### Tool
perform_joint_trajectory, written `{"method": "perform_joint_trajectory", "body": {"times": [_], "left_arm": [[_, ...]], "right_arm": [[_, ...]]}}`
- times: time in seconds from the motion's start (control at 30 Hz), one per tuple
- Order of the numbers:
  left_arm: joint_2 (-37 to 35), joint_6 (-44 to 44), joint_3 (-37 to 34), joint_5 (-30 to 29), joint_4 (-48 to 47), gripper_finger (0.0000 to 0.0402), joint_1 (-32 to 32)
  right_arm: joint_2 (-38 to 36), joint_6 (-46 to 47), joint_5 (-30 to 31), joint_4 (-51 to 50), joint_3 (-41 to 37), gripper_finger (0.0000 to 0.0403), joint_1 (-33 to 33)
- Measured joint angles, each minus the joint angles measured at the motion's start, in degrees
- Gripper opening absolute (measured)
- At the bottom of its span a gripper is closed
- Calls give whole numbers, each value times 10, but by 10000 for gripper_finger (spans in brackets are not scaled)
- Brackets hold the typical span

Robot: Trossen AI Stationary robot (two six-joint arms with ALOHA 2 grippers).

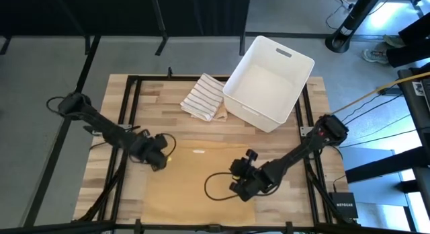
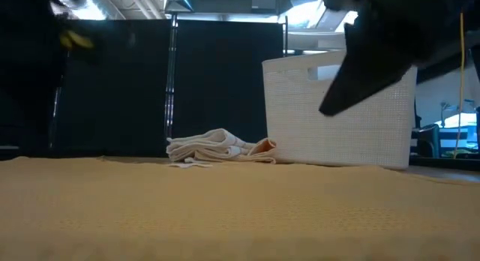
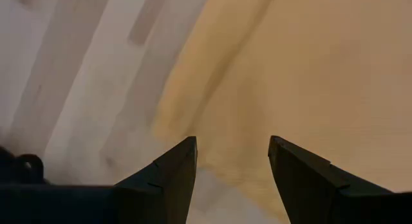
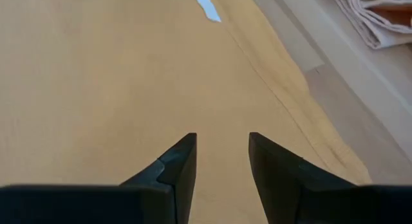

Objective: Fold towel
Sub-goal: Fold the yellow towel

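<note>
A tan towel lies spread flat on the near middle of the wooden table; it fills the foreground of the low view. My left gripper hovers open above the towel's left edge, nothing between its fingers. My right gripper stands open above the towel's right part, slanting down toward the cloth, nothing between its fingers. A small white label sits near the towel's far edge.
A white plastic basket stands at the far right of the table. Beside it, at the far middle, lies a folded striped cloth with an orange one next to it. A black frame runs along the table's edges.
</note>
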Motion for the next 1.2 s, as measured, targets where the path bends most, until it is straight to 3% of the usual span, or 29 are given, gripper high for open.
{"method": "perform_joint_trajectory", "body": {"times": [0.23, 0.43, 0.6, 0.77, 1.07, 1.2], "left_arm": [[-7, 122, -63, 70, 86, 186, 130], [-6, 179, -106, 99, 165, 186, 183], [-6, 197, -116, 146, 173, 186, 191], [-14, 213, -116, 234, 173, 186, 191], [-110, 187, -114, 286, 201, 186, 180], [-132, 178, -114, 279, 195, 186, 171]], "right_arm": [[2, -8, 4, 6, -11, 143, 3], [2, -9, 5, 8, -11, 143, 3], [2, -9, 1, 9, -11, 143, 3], [2, -9, 1, 10, -11, 143, 3], [2, -9, 1, 10, -11, 143, 3], [2, -9, 1, 10, -11, 143, 3]]}}
